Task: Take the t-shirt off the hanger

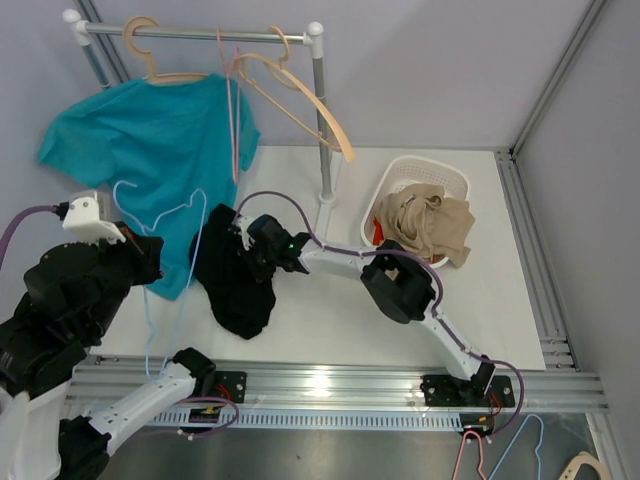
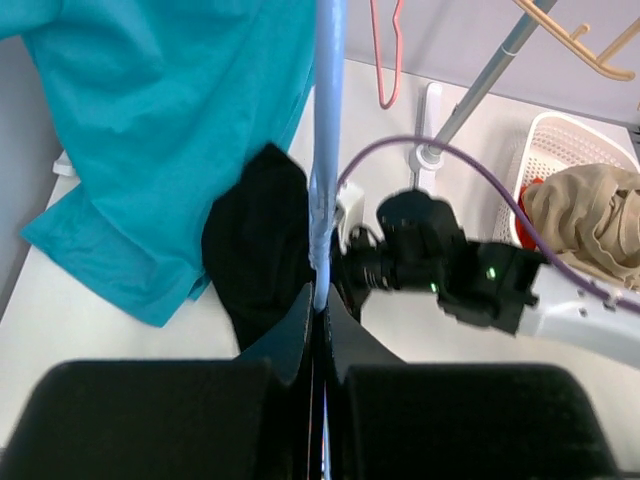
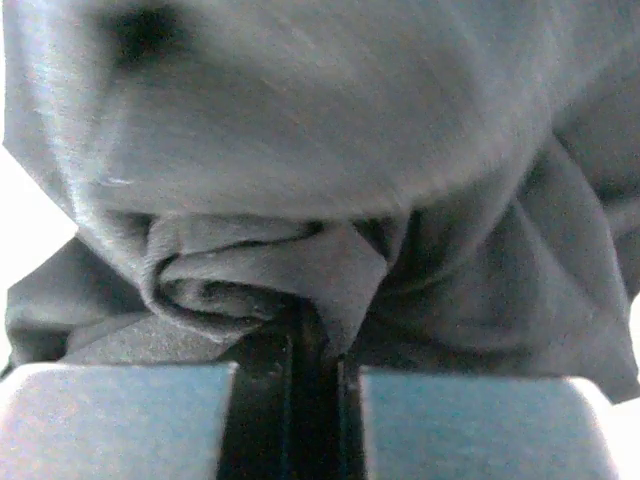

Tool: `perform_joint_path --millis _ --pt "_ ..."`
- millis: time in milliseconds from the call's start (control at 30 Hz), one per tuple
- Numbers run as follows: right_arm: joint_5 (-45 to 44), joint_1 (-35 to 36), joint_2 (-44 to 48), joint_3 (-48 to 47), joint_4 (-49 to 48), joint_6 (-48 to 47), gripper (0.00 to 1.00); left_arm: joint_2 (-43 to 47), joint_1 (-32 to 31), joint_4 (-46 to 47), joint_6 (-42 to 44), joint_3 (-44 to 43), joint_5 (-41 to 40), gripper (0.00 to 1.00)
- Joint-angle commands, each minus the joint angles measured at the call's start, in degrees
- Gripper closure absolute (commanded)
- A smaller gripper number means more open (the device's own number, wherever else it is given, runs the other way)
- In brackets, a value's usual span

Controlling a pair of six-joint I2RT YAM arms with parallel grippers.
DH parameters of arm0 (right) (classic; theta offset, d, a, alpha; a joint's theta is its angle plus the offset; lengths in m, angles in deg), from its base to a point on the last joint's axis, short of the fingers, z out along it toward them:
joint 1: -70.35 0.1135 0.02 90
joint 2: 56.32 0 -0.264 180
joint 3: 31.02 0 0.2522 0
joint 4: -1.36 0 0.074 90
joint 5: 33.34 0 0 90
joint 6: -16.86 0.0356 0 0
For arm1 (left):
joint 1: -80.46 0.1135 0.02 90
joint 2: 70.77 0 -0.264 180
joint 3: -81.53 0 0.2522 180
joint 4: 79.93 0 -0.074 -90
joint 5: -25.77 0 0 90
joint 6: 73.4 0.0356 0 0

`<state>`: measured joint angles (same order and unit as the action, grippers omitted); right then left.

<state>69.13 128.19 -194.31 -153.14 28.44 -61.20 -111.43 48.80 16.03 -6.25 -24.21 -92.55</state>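
The left pincer (image 2: 320, 300) sits closest, clenched on the thin light-blue hanger (image 2: 327, 150), which runs straight away from its fingers. Just beside that wire the black t-shirt (image 1: 235, 280) lies bunched on the white counter (image 1: 330, 310) — a rolled fold of it is pinched tight in the right pincer (image 3: 316, 325). Behind, a teal shirt (image 1: 160, 150) hangs from the rack (image 1: 200, 32).
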Motion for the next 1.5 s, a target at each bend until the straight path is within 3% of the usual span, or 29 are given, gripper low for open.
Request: perform_joint_path --millis 0,100,233,300,433,567,767,933,1167,1300,1333,1467 --pt "11.4 5.1 6.5 16.8 4.4 1.6 1.00 -4.0 -0.2 7.2 1.2 0.8 1.6 0.99" --pt "10.3 6.6 20.3 31.6 1.3 3.2 1.00 -5.4 0.2 8.8 2.0 0.6 2.4 0.99" --pt "2.7 5.9 39.4 38.6 4.0 4.5 1.00 -7.8 3.7 11.8 4.1 -0.2 5.4 0.99" --pt "-0.3 4.1 49.6 38.2 8.1 4.0 1.00 -9.1 8.0 13.5 4.7 0.1 11.2 0.99" --pt "-9.7 -0.3 59.3 31.5 20.8 3.0 1.00 -11.6 13.7 17.4 6.8 -0.1 17.0 0.99" --pt "-23.0 -7.3 62.8 20.9 30.1 4.8 1.00 -17.2 16.4 15.2 6.2 -6.6 13.7 0.99" --pt "-19.6 -17.6 67.2 12.0 31.0 4.9 1.00 -23.2 17.3 16.4 5.4 -13.8 8.4 0.99" --pt "-19.8 -23.5 63.9 0.7 35.0 3.9 1.00 -28.1 17.7 18.6 5.0 -18.1 4.6 0.99" --pt "-18.6 -32.3 61.8 -2.7 34.2 6.2 1.00 -35.8 18.4 20.3 8.1 -24.0 2.3 0.99" --pt "-17.0 -36.5 61.1 -6.9 35.6 5.3 1.00 -36.8 21.5 29.2 11.5 -20.1 12.0 0.99" --pt "-15.8 -37.0 60.8 -6.8 35.5 5.3 0.99 -35.9 22.6 31.9 11.3 -14.7 15.3 0.99" --pt "-15.0 -39.0 58.9 -1.9 34.2 5.7 1.00 -37.6 26.7 40.8 11.3 -11.3 24.7 0.99"
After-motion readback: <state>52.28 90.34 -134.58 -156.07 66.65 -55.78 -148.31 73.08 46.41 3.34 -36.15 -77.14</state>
